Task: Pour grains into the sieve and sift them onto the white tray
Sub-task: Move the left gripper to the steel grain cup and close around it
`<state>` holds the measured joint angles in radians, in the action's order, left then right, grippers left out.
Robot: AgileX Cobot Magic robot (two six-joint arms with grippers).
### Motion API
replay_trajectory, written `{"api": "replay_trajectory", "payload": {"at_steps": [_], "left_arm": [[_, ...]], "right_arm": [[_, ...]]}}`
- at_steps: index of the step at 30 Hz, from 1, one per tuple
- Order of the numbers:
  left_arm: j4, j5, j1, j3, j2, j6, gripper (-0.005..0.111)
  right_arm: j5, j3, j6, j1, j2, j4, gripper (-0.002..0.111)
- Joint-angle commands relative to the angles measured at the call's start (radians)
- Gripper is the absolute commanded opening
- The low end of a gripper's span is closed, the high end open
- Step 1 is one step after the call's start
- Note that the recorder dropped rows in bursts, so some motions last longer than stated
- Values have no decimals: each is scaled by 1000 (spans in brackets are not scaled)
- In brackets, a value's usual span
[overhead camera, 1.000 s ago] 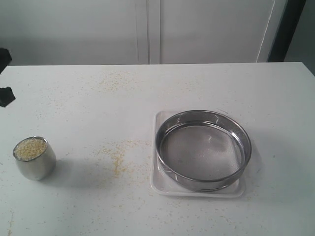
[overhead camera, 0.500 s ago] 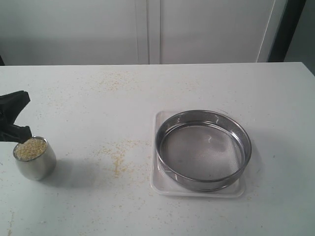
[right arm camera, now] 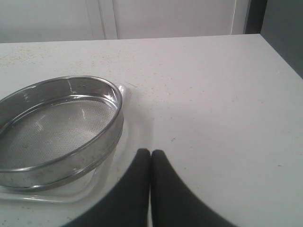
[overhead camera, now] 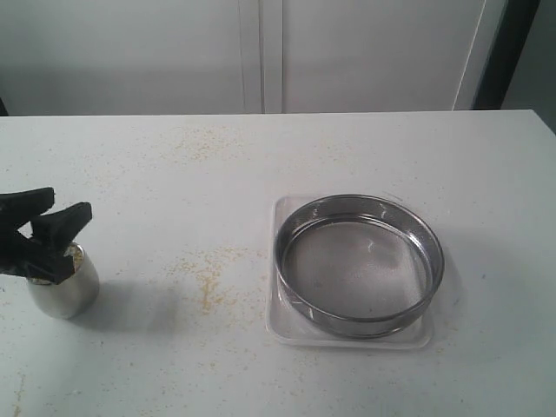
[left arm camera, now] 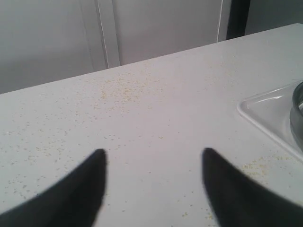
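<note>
A small steel cup (overhead camera: 65,288) stands at the table's left side, and my left gripper (overhead camera: 67,205) hovers right over it, open, with nothing between its black fingers (left arm camera: 97,161); it hides most of the grains in the cup. The sieve (overhead camera: 359,265) rests empty on the white tray (overhead camera: 287,332) right of centre. The left wrist view shows my left gripper (left arm camera: 152,155) over bare table, with a tray corner (left arm camera: 265,111) at the side. My right gripper (right arm camera: 150,152) is shut and empty, just beside the sieve (right arm camera: 57,127) and the tray (right arm camera: 111,172); it is outside the exterior view.
Spilled grains (overhead camera: 208,282) lie scattered on the white table between cup and tray, with a fainter patch (overhead camera: 204,139) near the far edge. A pale wall with panels (overhead camera: 261,52) stands behind the table.
My left gripper has come in from the left edge to over the cup, covering the grains, and its jaws have spread apart. Sieve, tray and right gripper have stayed put.
</note>
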<state>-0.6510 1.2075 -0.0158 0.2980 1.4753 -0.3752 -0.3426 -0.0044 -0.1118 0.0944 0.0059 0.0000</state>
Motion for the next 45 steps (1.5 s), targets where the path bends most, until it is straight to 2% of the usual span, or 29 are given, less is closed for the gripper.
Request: {"api": "replay_trajectory", "payload": {"at_steps": [1,6,22,45], "left_arm": [[18,-12,3,-7,3,-26,104],[66,-102,3,-7,5,-36,105],[26,-59,3,-7,111,-43,105],[19,-25,3,-7,248,35,105]], "right_arm": [[2,4,2,5,-6,-8,0],[2,4,2,5,-6,-8,0],[2,4,2,5,-6,-8,0],[2,4,2,5,-6,-8,0]]}}
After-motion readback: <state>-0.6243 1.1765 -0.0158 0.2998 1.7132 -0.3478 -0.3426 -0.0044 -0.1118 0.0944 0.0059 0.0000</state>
